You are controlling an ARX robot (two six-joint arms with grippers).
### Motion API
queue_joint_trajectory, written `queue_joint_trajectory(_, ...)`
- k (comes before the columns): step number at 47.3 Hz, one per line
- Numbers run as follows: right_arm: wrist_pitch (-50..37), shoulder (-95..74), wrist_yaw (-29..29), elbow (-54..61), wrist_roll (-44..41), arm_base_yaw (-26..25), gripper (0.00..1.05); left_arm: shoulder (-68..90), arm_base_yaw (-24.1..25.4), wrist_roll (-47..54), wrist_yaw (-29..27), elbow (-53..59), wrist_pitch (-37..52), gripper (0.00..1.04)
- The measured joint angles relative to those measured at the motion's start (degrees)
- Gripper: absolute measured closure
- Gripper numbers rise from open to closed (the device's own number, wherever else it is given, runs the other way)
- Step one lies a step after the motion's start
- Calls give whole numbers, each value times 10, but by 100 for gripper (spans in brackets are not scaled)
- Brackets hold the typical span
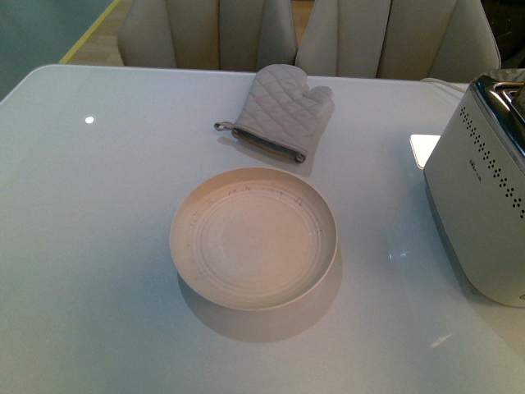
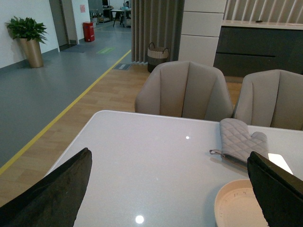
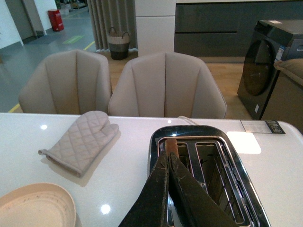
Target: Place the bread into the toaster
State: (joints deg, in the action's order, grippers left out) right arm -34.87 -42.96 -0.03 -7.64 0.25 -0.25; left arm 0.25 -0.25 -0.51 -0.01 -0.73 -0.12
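Right claw (image 3: 169, 158) hangs over the toaster (image 3: 203, 175), fingers pressed together with no gap; a brown crust edge of the bread (image 3: 172, 145) shows at the tips, standing in the near slot; whether the claw grips it, cannot tell. Left claw (image 2: 165, 189) spread wide, empty, above the counter (image 1: 98, 246). Plate (image 1: 254, 238) bare; oven mitt (image 1: 283, 111) beyond it. Judgement: slice light, soft, crumbly, tears if squeezed; best pinched lightly at the firmer crust along the top edge, kept upright so it slides between the slot wires.
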Motion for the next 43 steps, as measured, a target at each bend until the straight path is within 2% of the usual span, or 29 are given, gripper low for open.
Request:
queue_joint_trajectory(24,91,145,0,54,0,0,103,0,0,0,0,0,0,7)
queue_joint_trajectory(30,81,158,0,66,-1,0,103,0,0,0,0,0,0,7)
queue_joint_trajectory(43,158,239,0,66,-1,0,103,0,0,0,0,0,0,7)
